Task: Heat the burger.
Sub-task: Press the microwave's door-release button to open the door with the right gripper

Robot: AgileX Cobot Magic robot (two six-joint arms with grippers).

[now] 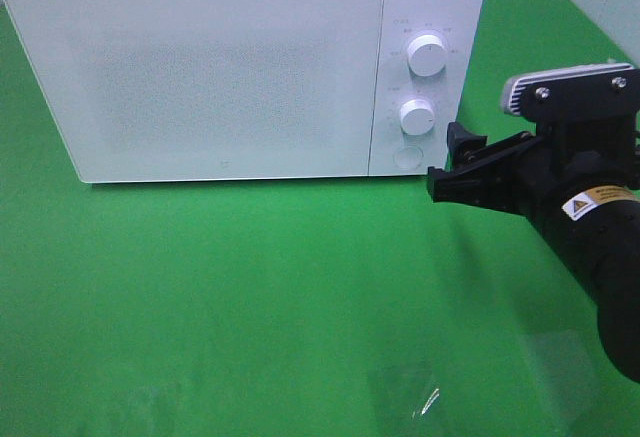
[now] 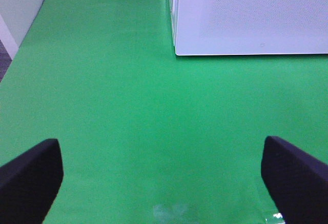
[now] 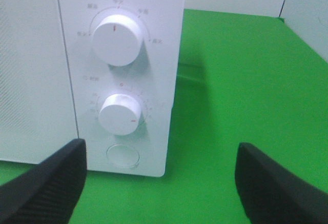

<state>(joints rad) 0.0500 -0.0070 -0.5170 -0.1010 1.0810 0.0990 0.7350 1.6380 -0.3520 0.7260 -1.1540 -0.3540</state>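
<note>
On the near side, my left gripper (image 2: 163, 183) hangs over the green cloth (image 2: 128, 106). Its two black fingers (image 2: 31, 178) stand wide apart and there is nothing between them. It looks toward the far side, where the near left corner of the microwave (image 2: 246, 19) stands. The high camera does not show this gripper.

My right arm (image 1: 600, 257) comes in from the near right and reaches toward the far left, with the wrist camera housing (image 1: 565, 87) on its top. The right gripper (image 1: 448, 162) is just beside the right end of the microwave front, at the height of the round button (image 1: 407, 155). Its fingers (image 3: 46, 183) are also spread wide and hold nothing. I cannot tell if it touches the panel.

Farther back, the white microwave (image 1: 240, 67) has its door (image 1: 210, 77) closed. On the panel, the lower knob (image 1: 417, 117) sits above the button and the upper knob (image 1: 428, 54) above that.

The burger is not in any view, so I cannot tell where it is.
</note>
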